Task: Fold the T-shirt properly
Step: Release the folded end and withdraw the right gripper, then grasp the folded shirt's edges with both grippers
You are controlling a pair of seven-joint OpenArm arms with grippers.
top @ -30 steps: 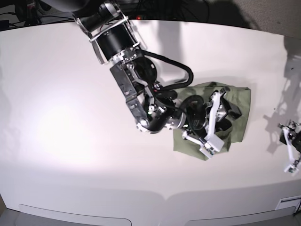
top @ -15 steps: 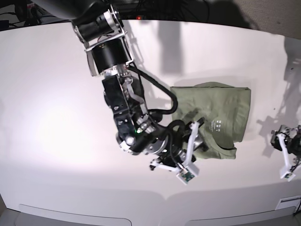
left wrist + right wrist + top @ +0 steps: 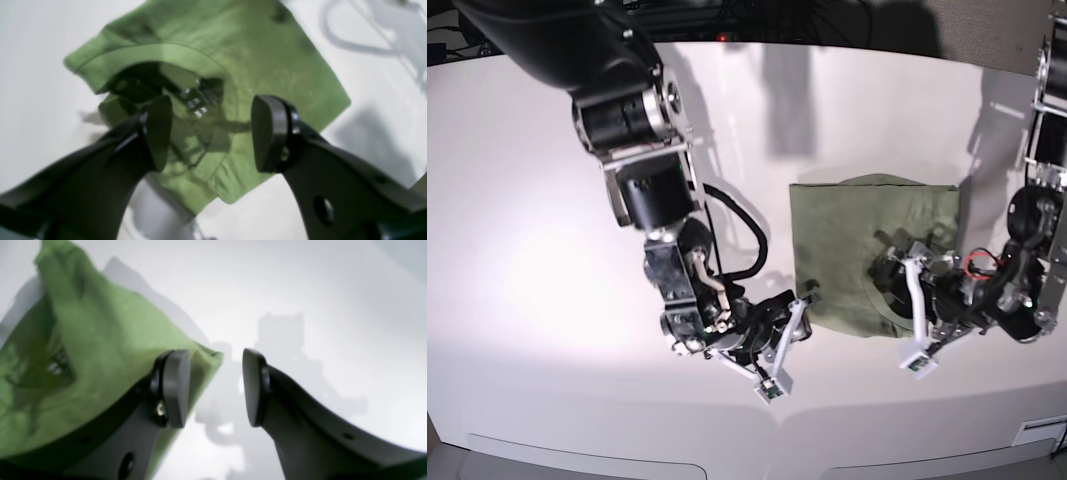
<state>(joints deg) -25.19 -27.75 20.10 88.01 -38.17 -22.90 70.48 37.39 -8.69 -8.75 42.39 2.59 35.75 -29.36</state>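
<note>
t-shirt (image 3: 857, 250) folded on table (image 3: 527, 250), collar print blurred, left gripper (image 3: 211, 133) and right gripper (image 3: 215, 386) jaws apart

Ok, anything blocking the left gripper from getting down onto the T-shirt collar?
Nothing visible. The left gripper hangs open directly over the T-shirt, with the collar showing between its fingers and the rest of the shirt around it.

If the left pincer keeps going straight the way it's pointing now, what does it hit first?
Most likely the T-shirt: the open left pincer points at the collar area with the white neck print, nothing showing in between. The wrist view doesn't show how far above the cloth it is.
</note>
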